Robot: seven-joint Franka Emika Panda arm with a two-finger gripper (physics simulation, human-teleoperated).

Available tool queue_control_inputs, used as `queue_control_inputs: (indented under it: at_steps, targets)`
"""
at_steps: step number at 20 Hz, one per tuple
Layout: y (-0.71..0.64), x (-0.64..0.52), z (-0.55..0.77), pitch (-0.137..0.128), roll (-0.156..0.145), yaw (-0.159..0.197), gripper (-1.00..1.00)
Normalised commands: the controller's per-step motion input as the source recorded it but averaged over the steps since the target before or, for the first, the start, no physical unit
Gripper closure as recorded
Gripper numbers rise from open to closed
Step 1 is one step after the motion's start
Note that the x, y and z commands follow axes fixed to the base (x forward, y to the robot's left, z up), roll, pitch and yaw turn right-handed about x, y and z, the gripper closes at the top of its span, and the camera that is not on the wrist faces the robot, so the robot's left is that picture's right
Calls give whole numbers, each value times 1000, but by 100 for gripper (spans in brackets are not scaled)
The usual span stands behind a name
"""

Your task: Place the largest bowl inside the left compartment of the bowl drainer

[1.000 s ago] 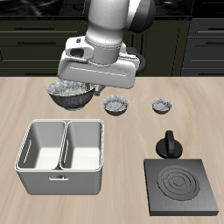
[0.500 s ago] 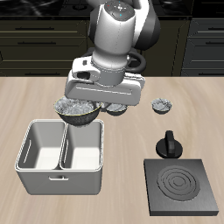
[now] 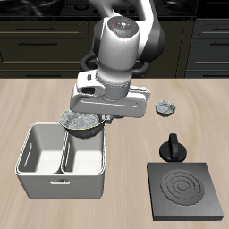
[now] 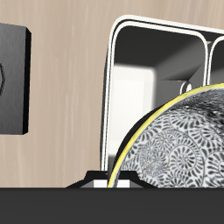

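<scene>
My gripper (image 3: 95, 114) is shut on the rim of the largest bowl (image 3: 80, 121), a grey speckled bowl with a smooth rim. It holds the bowl tilted, just above the back rim of the light grey bowl drainer (image 3: 61, 184). The bowl hangs over the left compartment (image 3: 87, 152), the well nearer the stove plate. In the wrist view the bowl (image 4: 175, 140) fills the foreground with that compartment (image 4: 140, 92) open beneath it. The drainer's other well (image 3: 40, 149) holds nothing. My fingertips show at the bowl's rim.
The smallest speckled bowl (image 3: 165, 108) sits farther back on the table. The medium bowl is hidden behind my arm. A black square stove plate (image 3: 186, 190) lies near the front edge, also in the wrist view (image 4: 13, 79), with a black knobbed object (image 3: 173, 148) behind it.
My gripper has carried the largest bowl forward and down from the back of the table to just over the drainer's back rim, above the left compartment.
</scene>
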Motion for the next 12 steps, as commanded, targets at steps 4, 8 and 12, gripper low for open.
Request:
queue_control_inputs:
  at_steps: [4, 8, 12]
  targets:
    - [63, -8, -264, 11, 12, 6, 100]
    - [-93, 66, -277, 42, -14, -35, 100]
    - [-209, -47, -234, 32, -20, -84, -100]
